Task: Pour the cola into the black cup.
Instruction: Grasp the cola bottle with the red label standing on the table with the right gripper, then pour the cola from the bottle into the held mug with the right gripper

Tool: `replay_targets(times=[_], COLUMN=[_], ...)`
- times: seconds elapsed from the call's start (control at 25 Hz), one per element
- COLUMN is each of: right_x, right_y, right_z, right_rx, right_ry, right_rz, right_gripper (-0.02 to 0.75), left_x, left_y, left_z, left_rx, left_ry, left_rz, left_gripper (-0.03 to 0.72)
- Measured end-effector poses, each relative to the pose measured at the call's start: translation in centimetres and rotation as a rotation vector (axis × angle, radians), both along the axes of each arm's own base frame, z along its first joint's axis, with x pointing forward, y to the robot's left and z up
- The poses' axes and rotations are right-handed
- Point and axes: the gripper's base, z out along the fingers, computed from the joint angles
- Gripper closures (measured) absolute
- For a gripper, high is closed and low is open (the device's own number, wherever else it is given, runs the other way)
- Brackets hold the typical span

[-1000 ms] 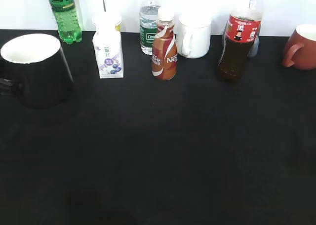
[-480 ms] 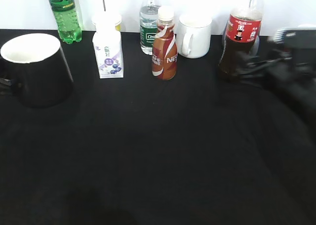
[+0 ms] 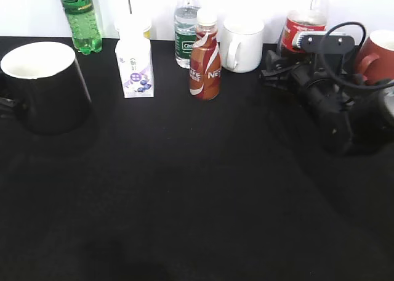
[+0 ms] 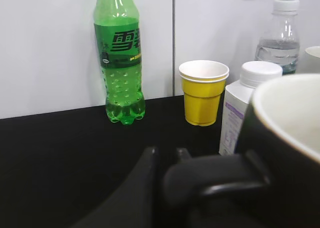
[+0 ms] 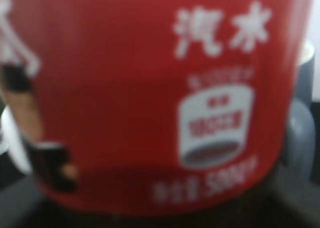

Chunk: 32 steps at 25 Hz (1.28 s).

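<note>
Two grippers were at work, and only the right gripper (image 3: 274, 68) had changed place: absent from the exterior view a second earlier, and seen half a second earlier as a blur beside the bottle, it was now set against the lower body of the cola bottle (image 3: 300, 29), whose red label filled the right wrist view (image 5: 150, 98). Whether its jaws had closed on the bottle could not be told, the fingertips being lost against the dark liquid and black cloth. The bottle remained upright where it had stood, so the grasp was judged to be under way and nothing yet poured. The left gripper (image 4: 165, 180) was seen dark and close against the handle of the black cup (image 3: 43, 84), which had not shifted; its hold could not be confirmed. The cup stood at the left edge of the black table (image 3: 184, 195), well apart from the cola. Just beside the cola were a reddish-brown mug (image 3: 377, 54) and a white mug (image 3: 243, 44), with a coffee bottle (image 3: 205, 56) further left; open cloth lay in front for carrying the bottle across.
</note>
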Motion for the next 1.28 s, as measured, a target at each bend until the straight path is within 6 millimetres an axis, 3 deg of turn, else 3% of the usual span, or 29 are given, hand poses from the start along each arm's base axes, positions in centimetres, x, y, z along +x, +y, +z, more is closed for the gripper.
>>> replay_targets(times=[0.08,0.2,0.36,0.52,0.64,0.72,1.0,1.28], right_x=[0.0,-0.5,-4.7,-8.2,-10.2,-10.9,-10.3,-10.2], right_y=[0.0,0.0,-0.3,2.4,5.7,6.8,6.0,6.0], right_z=[-0.1,0.2,5.4,8.5,7.5,7.1,7.0,7.8], right_rx=[-0.008,-0.035,-0.079,-0.216,-0.428,-0.575,-1.085,-1.329], right_ry=[-0.024,-0.021,-0.102,-0.226,-0.211,-0.255,-0.425,-0.592], right_rz=[-0.001,0.027,0.151,0.426,0.590,0.643,0.523,0.436], right_gripper=[0.352,0.354,0.354,0.354,0.354,0.354,0.354,0.354], left_x=[0.0,0.0,-0.4,-1.2,-1.9,-2.3,-2.7,-2.9], left_y=[0.0,0.0,-1.5,-4.3,-6.3,-7.1,-7.7,-7.9], left_z=[0.0,0.0,-0.1,-0.1,-0.3,-0.8,-1.5,-1.2], left_rx=[0.000,0.003,-0.004,-0.004,0.004,0.023,0.115,0.126], left_ry=[0.000,0.000,0.014,0.015,0.030,0.069,0.106,0.063], left_rz=[0.000,-0.006,-0.111,-0.231,-0.317,-0.351,-0.396,-0.432], left_gripper=[0.629,0.629,0.629,0.629,0.629,0.629,0.629,0.630])
